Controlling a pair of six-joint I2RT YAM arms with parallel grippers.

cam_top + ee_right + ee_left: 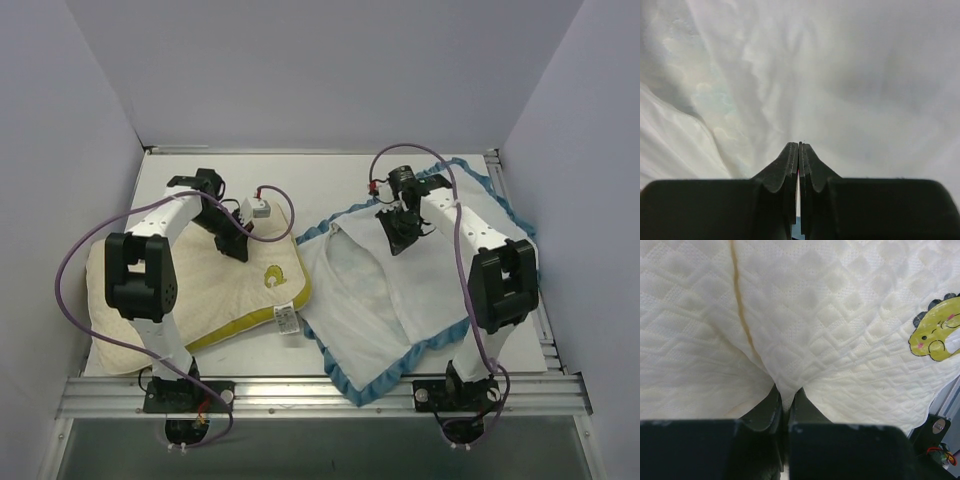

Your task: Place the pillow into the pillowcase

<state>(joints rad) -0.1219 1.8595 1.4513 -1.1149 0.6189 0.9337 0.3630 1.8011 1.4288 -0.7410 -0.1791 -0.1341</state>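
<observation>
White tabletop (pixel 330 170) holds everything. The pillowcase (pixel 365 300) lies spread out on the right side. Its white back faces up and a teal frill runs around its edge. The pillow (pixel 215 290) lies on the left side, just beside the pillowcase. It is cream with a yellow-green band along its near edge. The left gripper (pixel 786 392) is down on the pillow, and its jaws pinch a fold of the pillow's cover. The right gripper (pixel 800 146) is down on the pillowcase's white cloth with its jaws almost closed. I cannot tell if any cloth is caught between them. A small yellow animal picture (pixel 935 332) sits on the pillow.
</observation>
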